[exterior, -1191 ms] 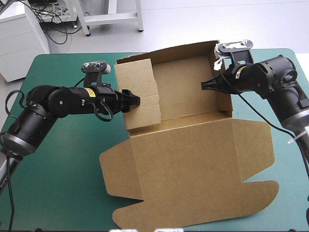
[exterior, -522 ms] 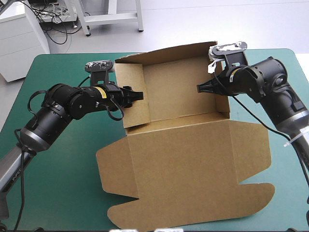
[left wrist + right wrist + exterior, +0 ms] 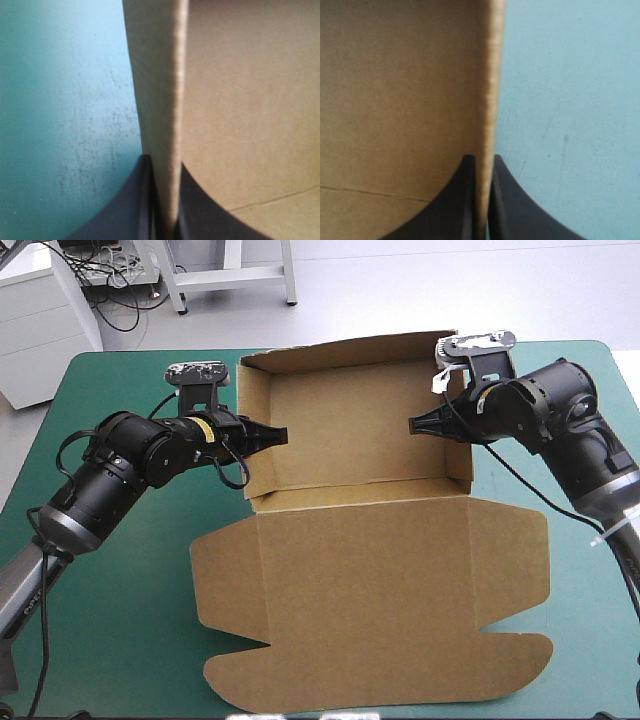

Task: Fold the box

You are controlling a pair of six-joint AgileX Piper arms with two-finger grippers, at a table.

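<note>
The left gripper (image 3: 161, 167) was all but shut, its black fingers pinched on the top edge of the box's left wall (image 3: 258, 430), the board seen edge-on between them. The right gripper (image 3: 484, 160) was likewise nearly shut on the top edge of the right wall (image 3: 459, 425), with the brown inner face on one side of it and the teal-green cover (image 3: 120, 610) on the other.

Both walls were held upright, and with the far wall (image 3: 340, 352) an open tray was formed at the far half of the table. The lid (image 3: 370, 610) was spread flat on the cover toward the near edge, its rounded flaps at the near corners.

In the earlier frames the left wall had been leaning well in over the tray floor. It had since been drawn outward and stood up, and the left gripper had been moved a little toward the table's far side. The right gripper had been kept almost where it was. The lid had been shifted slightly leftward and turned a little.
</note>
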